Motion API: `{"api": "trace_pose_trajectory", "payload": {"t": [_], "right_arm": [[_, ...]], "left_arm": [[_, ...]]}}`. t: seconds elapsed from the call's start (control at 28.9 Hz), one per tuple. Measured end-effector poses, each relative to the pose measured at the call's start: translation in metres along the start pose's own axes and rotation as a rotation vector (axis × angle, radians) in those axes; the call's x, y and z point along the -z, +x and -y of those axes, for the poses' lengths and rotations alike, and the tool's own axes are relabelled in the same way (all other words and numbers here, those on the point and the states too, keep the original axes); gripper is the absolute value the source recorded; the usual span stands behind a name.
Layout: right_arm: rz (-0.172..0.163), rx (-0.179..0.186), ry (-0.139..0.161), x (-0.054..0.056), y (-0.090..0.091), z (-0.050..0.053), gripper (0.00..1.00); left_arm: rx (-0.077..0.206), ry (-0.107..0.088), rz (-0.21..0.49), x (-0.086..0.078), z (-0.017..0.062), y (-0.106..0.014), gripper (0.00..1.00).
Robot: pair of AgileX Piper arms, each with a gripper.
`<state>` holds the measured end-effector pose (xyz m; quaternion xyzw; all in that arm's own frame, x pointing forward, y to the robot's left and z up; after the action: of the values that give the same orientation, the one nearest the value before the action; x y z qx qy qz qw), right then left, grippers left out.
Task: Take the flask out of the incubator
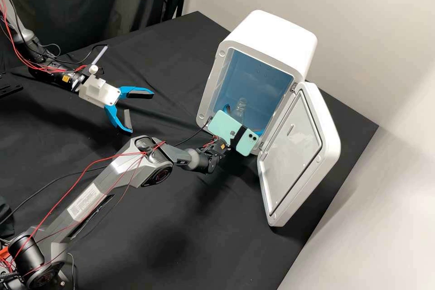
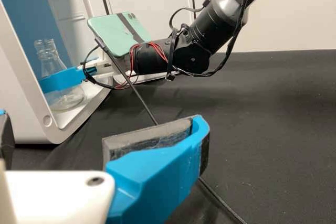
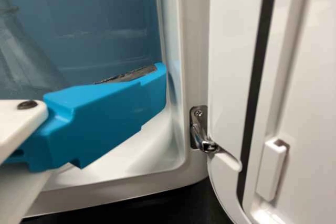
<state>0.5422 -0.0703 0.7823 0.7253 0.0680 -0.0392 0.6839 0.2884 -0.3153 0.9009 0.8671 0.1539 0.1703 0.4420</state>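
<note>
Left gripper (image 1: 140, 112): spread wide, above bench (image 1: 190, 235). Right gripper (image 2: 58, 80): inside incubator (image 1: 272, 36), at flask (image 2: 47, 56); grip cannot be told.

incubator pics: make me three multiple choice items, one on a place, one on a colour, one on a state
1. Where is the flask? A on top of the incubator; B inside it; C lying behind it.
2. What colour is the incubator's inner wall? A blue; B red; C yellow.
3. The incubator door is: A shut; B taken off; C swung open.
Answers: 1 B, the flask stands on the incubator floor. 2 A, the inner wall is blue. 3 C, the door hangs open on its hinge.
</note>
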Motion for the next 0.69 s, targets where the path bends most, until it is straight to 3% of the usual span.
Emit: {"api": "trace_pose_trajectory", "payload": {"t": [0.28,0.69], "right_arm": [[-0.005,0.002,0.029,-0.0032,0.0003,0.0033,0.0],[-0.011,0.0,0.033,-0.0029,0.0003,0.0034,0.0]], "left_arm": [[0.0,0.0,0.0,0.0,0.0,0.0,1.0],[0.0,0.0,0.0,0.0,0.0,0.0,1.0]]}}
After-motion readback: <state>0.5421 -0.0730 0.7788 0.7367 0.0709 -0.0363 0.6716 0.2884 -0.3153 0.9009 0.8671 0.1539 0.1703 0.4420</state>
